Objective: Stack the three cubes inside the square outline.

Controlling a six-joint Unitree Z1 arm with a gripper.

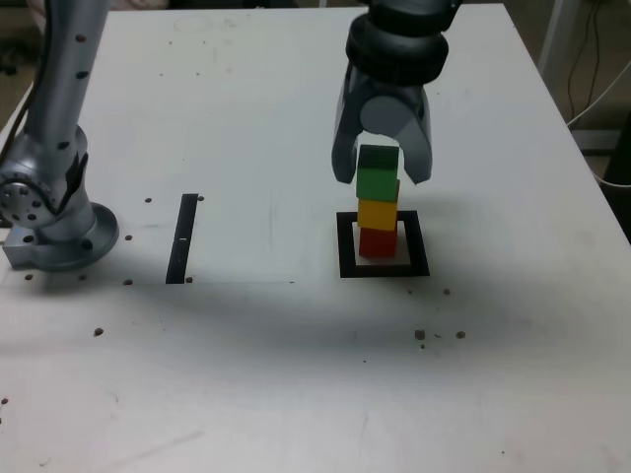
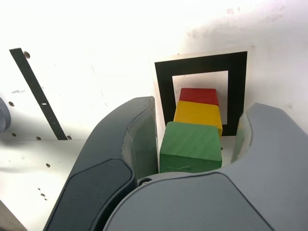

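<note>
Three cubes stand stacked inside the square outline (image 1: 346,246) (image 2: 202,65): the red cube (image 1: 377,242) (image 2: 198,95) at the bottom, the yellow cube (image 1: 378,214) (image 2: 198,115) on it, the green cube (image 1: 378,177) (image 2: 190,147) on top. The green one sits slightly askew on the yellow. My gripper (image 1: 382,169) (image 2: 202,105) hangs over the stack, open, one finger on either side of the green cube. A small gap shows on each side in the exterior view, so the fingers do not press on it.
A narrow black strip (image 1: 182,238) (image 2: 36,92) lies on the white table towards the exterior view's left. The arm's grey base (image 1: 54,225) stands at that view's left edge. Small dark specks and holes dot the tabletop.
</note>
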